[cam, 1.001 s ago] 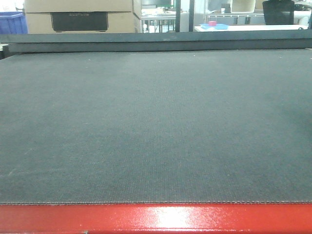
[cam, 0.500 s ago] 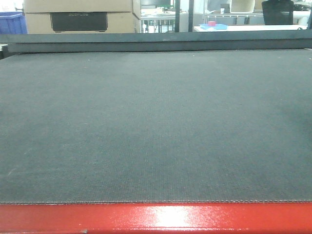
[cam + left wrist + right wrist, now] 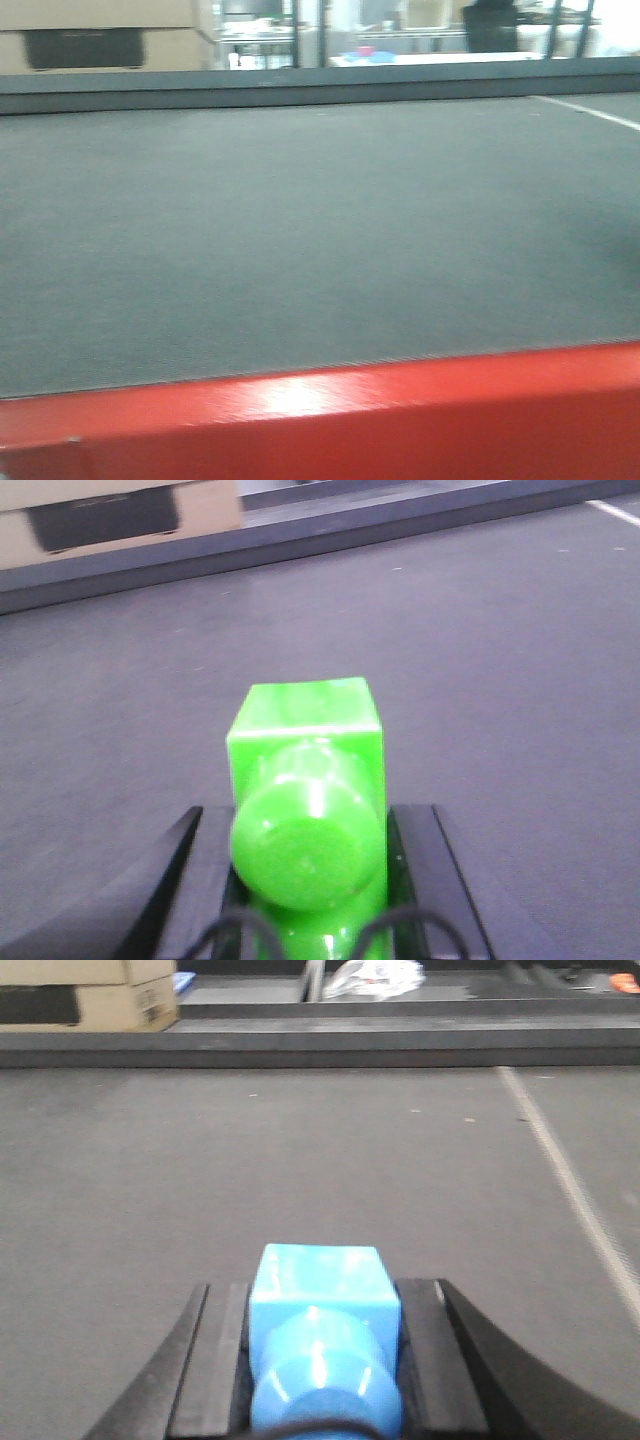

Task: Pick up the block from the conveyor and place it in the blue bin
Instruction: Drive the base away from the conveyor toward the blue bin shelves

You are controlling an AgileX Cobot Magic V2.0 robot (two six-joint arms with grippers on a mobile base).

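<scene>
dark conveyor stretches beyond its red frame.

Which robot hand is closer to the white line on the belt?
Right. The white line runs just beside the right gripper; from the left gripper it shows only far off to its right.

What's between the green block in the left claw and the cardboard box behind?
In the left wrist view, only bare conveyor belt and its dark far rail separate the green block from the cardboard box.
</scene>
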